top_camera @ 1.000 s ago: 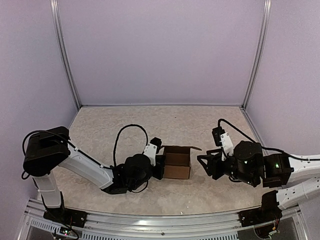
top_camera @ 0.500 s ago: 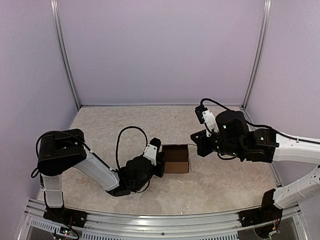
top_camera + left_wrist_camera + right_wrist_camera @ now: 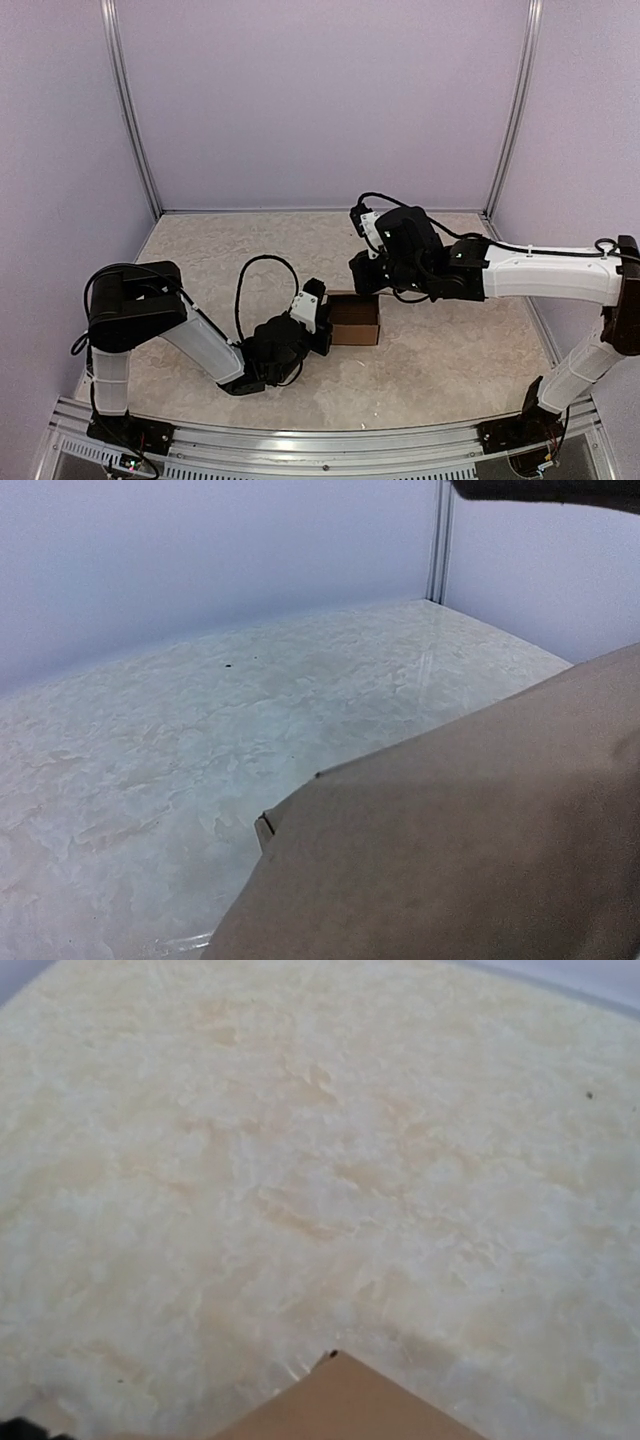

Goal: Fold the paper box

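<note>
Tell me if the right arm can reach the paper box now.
Probably yes: the right gripper hangs just beyond the paper box, nothing between; the left gripper sits at its left side.

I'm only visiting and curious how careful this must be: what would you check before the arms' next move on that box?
1. Box rests on table: ok.
2. Left gripper against the box's left side: ok.
3. Left gripper's hold on the box: cannot tell, fingers hidden.
4. Right gripper by the box's far edge: ok.
5. Right gripper open or shut: shut.
6. Box fully folded: cannot tell.
</note>
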